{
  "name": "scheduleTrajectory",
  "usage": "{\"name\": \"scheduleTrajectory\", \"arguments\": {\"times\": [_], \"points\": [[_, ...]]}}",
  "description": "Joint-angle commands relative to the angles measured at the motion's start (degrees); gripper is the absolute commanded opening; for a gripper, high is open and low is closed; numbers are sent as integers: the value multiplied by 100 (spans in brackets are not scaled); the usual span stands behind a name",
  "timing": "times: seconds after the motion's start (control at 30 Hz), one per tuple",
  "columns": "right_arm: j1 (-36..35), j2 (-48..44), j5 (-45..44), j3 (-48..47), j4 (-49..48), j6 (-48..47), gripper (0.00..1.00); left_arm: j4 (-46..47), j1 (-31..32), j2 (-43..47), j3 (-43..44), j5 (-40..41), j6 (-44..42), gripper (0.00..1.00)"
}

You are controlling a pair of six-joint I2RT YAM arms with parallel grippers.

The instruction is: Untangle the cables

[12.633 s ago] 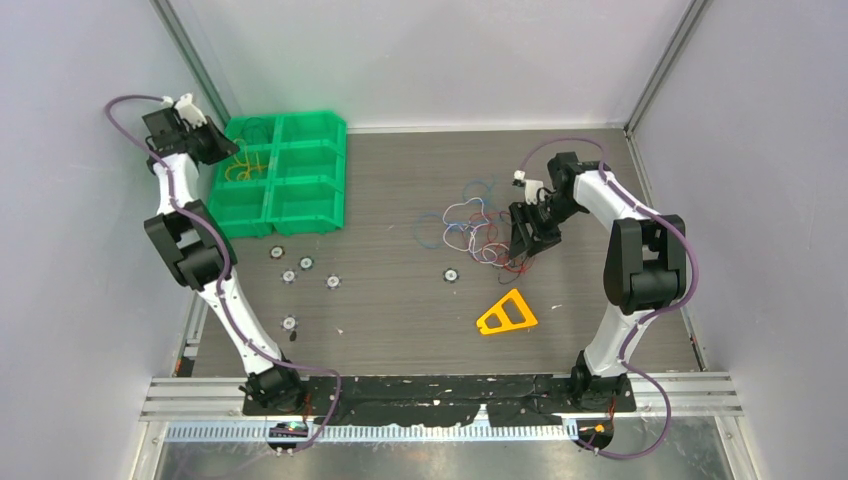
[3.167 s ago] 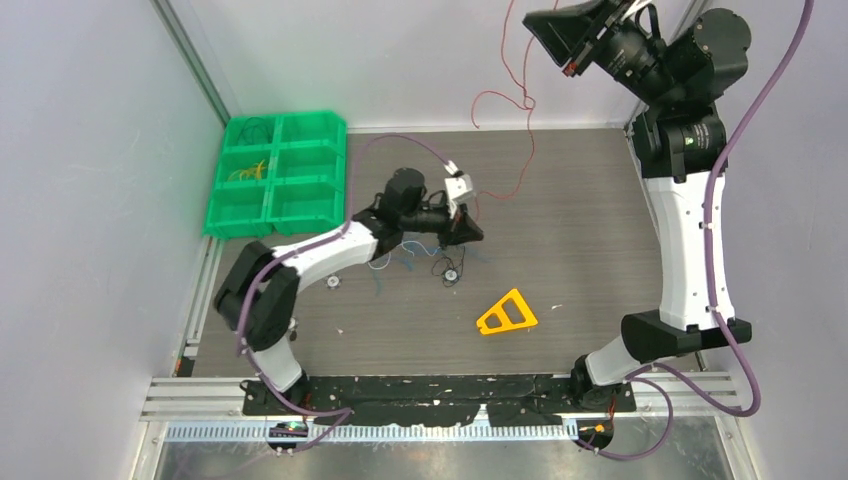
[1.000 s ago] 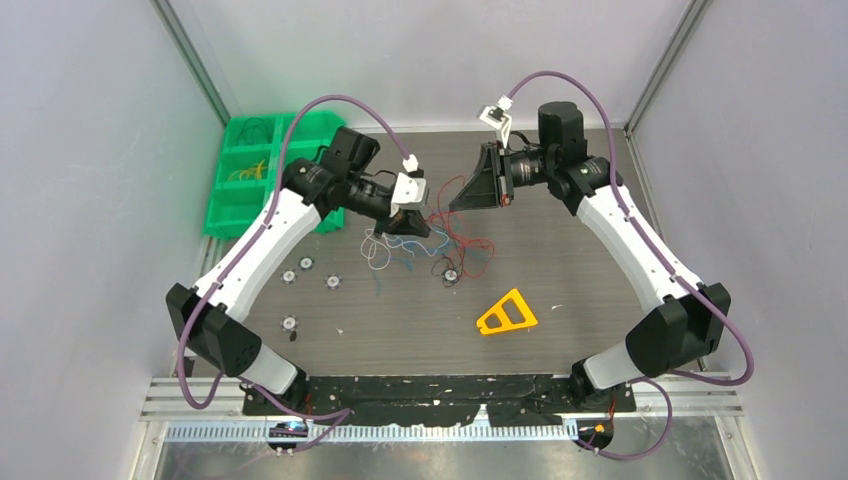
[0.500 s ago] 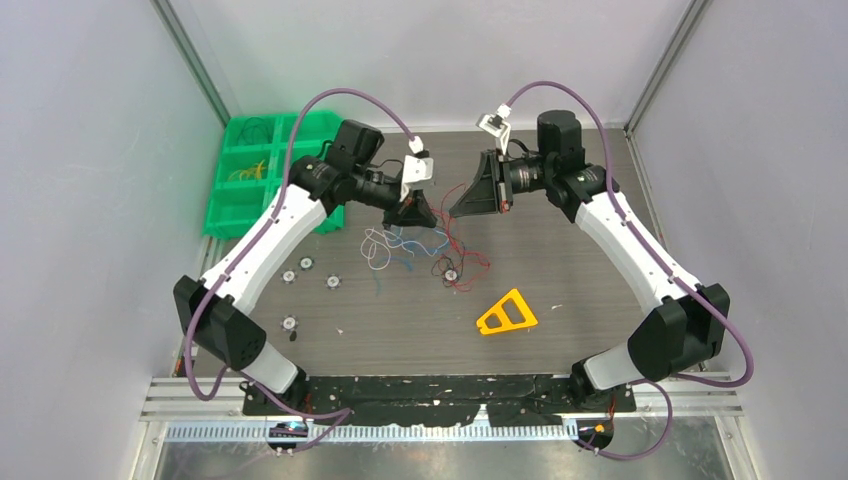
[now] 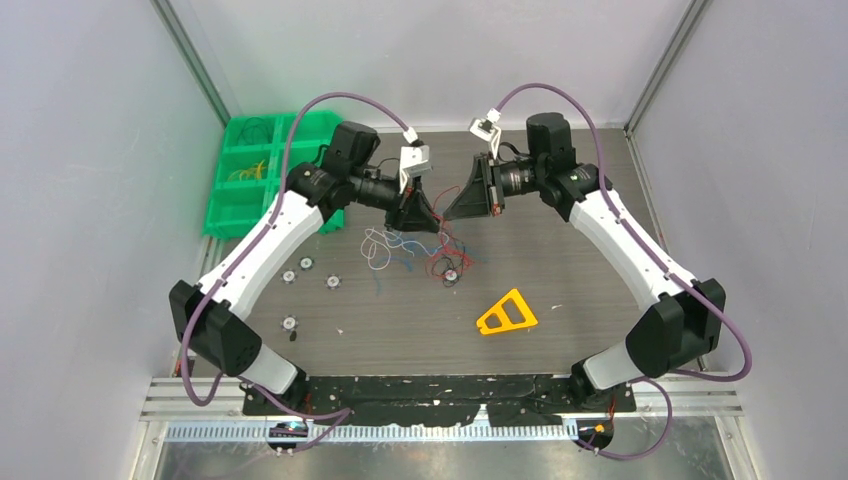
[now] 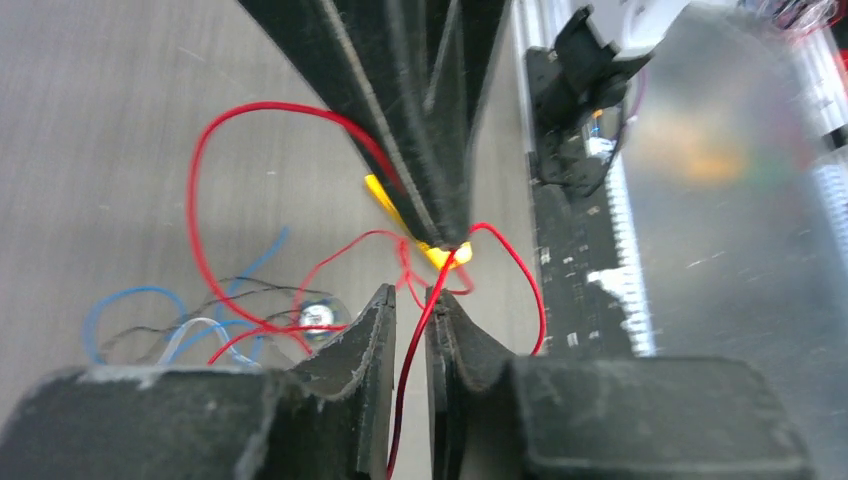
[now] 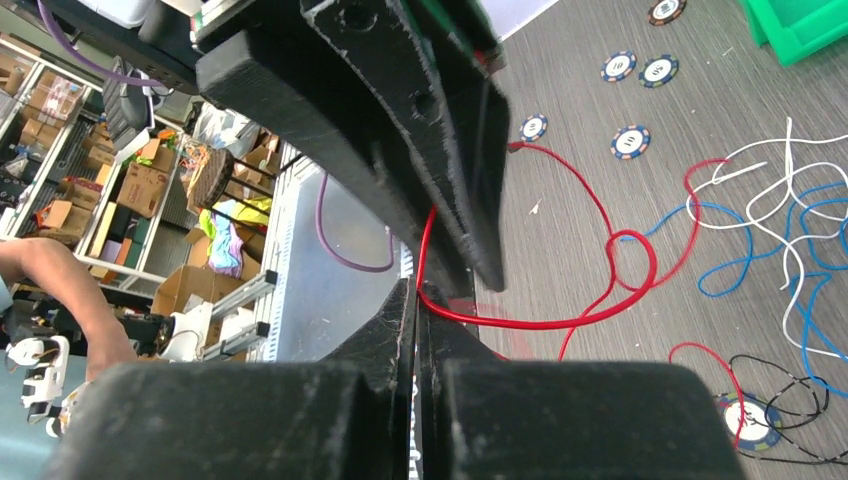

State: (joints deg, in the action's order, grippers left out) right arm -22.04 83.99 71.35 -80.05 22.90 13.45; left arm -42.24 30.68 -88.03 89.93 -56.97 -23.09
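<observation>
At the centre of the overhead view, the thin red wire [image 7: 530,323] is held up between the two arms. Its slack trails down toward the loose heap of blue, white and black wires [image 5: 392,245] lying on the grey wood-grain surface [image 5: 580,270]. The right gripper [image 7: 416,296] has its jaws clenched flat on the red wire, and its own camera shows no gap between them. The left gripper [image 6: 412,300] meets it almost tip to tip. The wire runs down between its jaws, which stand a narrow slit apart, and we cannot tell whether they pinch it. We judge that both work one strand close together so it can be drawn clear of the heap, where the red slack curls into a crossed loop. Small round chips [image 5: 305,263] lie left of the heap, an orange triangular frame [image 5: 507,313] sits lower right, and a green compartment bin [image 5: 262,228] stands upper left.
</observation>
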Motion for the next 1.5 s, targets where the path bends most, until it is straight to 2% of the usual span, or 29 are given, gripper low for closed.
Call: {"name": "scheduleTrajectory", "arguments": {"times": [0.0,0.03,0.1,0.2,0.3,0.43,0.5,0.57,0.6,0.63,0.7,0.73,0.8,0.83,0.9,0.97,1.07,1.1,1.33,1.4,1.47], "points": [[-91,-49,-153,2,-971,569,6,1008,31,436,-549,-748,1571,23],[-108,-76,-163,162,-1553,1016,5,1316,34,506,-776,-829,1903,29],[-152,-93,-172,287,-2135,1478,6,1963,41,685,-1203,-906,2431,41],[-222,-39,-153,287,-2527,1775,5,2604,45,897,-1659,-662,2864,52],[-337,-37,-129,284,-2672,1875,5,3140,17,963,-1855,-432,3301,52],[-404,29,-92,313,-2584,1802,5,4912,-32,1107,-2480,-102,4366,43],[-408,33,-102,296,-2397,1651,5,4965,-35,1223,-2628,-46,4321,37],[-406,4,-138,299,-1993,1391,5,4613,-71,1404,-2733,36,4053,10],[-402,4,-152,304,-1701,1147,5,4255,-135,1492,-2778,26,3819,1],[-400,-5,-197,296,-1516,995,7,3663,-170,1569,-2770,15,3372,0],[-393,-32,-381,238,-767,344,25,1723,-170,1632,-2555,269,1761,0],[-368,-45,-567,188,-193,-176,46,809,-168,1593,-2484,500,803,0],[-291,-54,-897,97,640,-879,67,-415,-168,1421,-2460,1283,-69,0],[-195,-42,-993,29,858,-1187,73,-816,-165,1265,-2508,1608,-417,0],[-3,12,-1183,-32,1371,-1608,76,-1069,-100,1089,-2743,2331,-756,0],[207,89,-1312,-114,1900,-1926,77,-899,60,965,-3010,2768,-958,0],[447,211,-1480,-238,2316,-2251,78,-719,582,727,-3281,3428,-1192,0],[561,231,-1482,-303,2461,-2341,78,-656,728,634,-3347,3618,-1227,1],[836,207,-1475,-389,2788,-2538,78,-82,1042,627,-3853,4542,-1887,48],[848,198,-1449,-372,2857,-2583,78,70,1071,790,-3996,4551,-2161,58],[851,205,-1434,-375,2919,-2603,78,115,1072,1019,-4108,4411,-2431,64]]}}
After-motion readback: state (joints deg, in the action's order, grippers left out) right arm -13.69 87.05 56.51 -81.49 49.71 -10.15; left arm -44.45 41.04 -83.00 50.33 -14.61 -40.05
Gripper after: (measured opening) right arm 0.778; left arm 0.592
